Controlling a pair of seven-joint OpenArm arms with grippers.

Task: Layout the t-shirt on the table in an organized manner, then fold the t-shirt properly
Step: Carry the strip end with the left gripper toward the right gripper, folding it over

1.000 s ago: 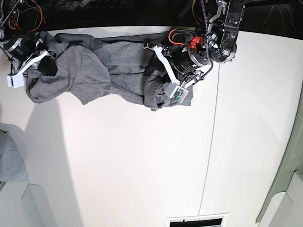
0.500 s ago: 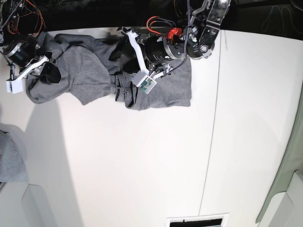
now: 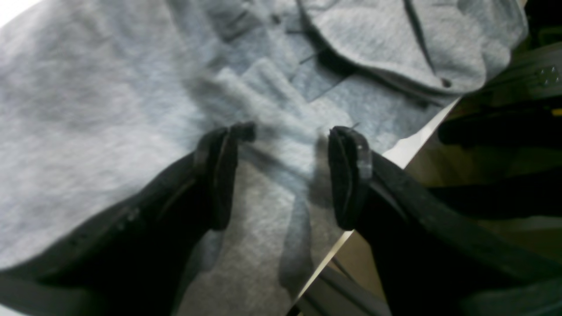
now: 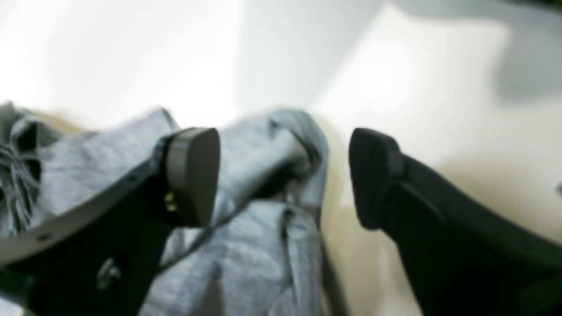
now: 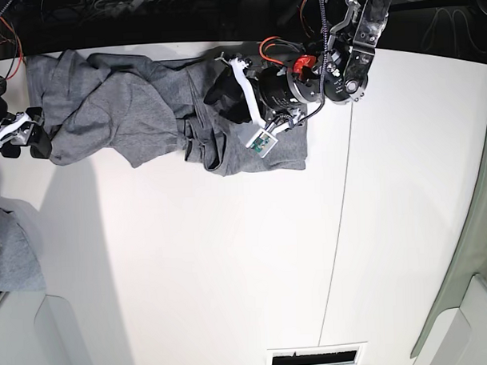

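Observation:
The grey t-shirt [image 5: 137,106] lies bunched and wrinkled along the far edge of the white table [image 5: 230,255]. My left gripper [image 5: 222,93] hovers over the shirt's creased middle-right part. In the left wrist view it [image 3: 283,175] is open, with folds of the shirt [image 3: 109,109] under it and a sliver of table edge [image 3: 412,145] beside it. My right gripper [image 5: 32,139] is at the shirt's left end. In the right wrist view it [image 4: 283,175] is open, and a hem fold of the shirt [image 4: 268,166] lies between the jaws, not pinched, on the table [image 4: 439,109].
A second grey cloth [image 5: 10,259] lies at the left edge. A thin dark seam [image 5: 340,203] runs across the table right of the shirt. A vent slot [image 5: 318,358] sits at the near edge. Dark cables and gear lie beyond the far edge.
My right gripper has moved left and up, off the shirt body to its left end, and the left end lies spread wider. My left gripper shifted slightly right over the middle folds.

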